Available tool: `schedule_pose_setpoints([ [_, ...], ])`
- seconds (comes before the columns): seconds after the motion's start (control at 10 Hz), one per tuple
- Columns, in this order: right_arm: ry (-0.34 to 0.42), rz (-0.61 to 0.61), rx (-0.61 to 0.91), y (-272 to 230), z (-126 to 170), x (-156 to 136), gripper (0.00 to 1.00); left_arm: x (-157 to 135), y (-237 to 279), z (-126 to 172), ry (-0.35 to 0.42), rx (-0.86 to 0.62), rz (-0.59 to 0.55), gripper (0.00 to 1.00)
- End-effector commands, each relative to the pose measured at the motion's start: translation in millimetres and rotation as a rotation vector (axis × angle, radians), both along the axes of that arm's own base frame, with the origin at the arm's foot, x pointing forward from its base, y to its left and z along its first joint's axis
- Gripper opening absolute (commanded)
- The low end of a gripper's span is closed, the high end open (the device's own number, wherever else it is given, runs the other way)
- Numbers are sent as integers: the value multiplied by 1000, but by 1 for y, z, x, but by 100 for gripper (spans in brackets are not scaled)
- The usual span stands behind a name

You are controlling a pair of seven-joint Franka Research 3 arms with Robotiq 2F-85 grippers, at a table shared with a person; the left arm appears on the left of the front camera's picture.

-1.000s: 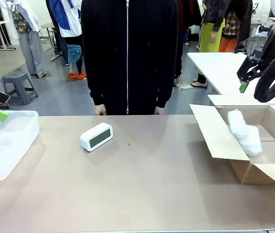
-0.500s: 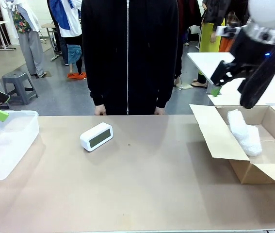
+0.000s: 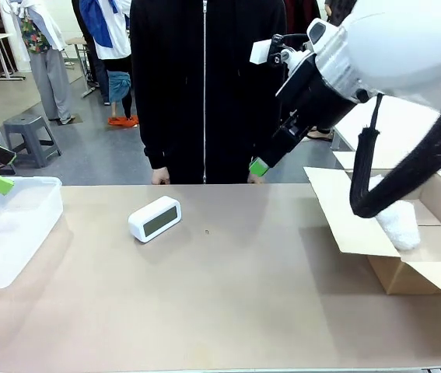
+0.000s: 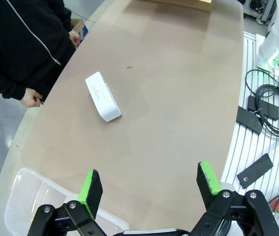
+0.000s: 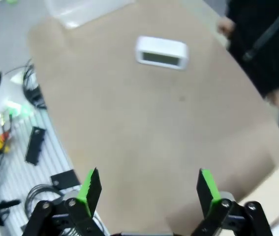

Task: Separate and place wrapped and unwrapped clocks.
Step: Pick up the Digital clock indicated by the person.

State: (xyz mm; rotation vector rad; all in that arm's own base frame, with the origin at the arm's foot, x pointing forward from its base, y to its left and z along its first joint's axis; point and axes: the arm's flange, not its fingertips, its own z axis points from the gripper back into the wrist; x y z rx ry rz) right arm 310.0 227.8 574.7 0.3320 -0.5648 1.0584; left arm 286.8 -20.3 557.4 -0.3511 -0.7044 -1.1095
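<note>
One wrapped bundle (image 3: 399, 225) lay in the cardboard box (image 3: 407, 276) at frame right; the bare clock (image 3: 155, 218) sat unsorted left of centre on the table (image 3: 267, 295). Both the right gripper (image 5: 149, 183) and left gripper (image 4: 149, 179) gaped wide, empty

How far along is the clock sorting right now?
Done: a white bubble-wrapped bundle lies in the brown cardboard box. In hand: nothing; the right gripper hovers open over the table, the left gripper open by the clear plastic tub. Left: the bare white digital clock on the table.
</note>
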Motion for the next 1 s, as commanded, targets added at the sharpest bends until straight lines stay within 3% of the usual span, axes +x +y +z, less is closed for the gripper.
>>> schedule_pose_setpoints([
  [0.0, -32, 152, 85, -27, -12, -7, 100, 1, 1, -1, -2, -13, -23, 100],
  [0.5, -59, 149, 123, -66, -13, -26, 100, 1, 1, -1, -2, -13, -23, 100],
  [0.7, -12, 172, 159, -66, -17, -23, 100, 1, 1, -1, -2, -13, -23, 100],
  [0.8, -59, 136, 109, -65, -5, -24, 100, 1, 1, -1, -2, -13, -23, 100],
  [0.9, -59, 136, 109, -65, -5, -24, 100, 1, 1, -1, -2, -13, -23, 100],
])
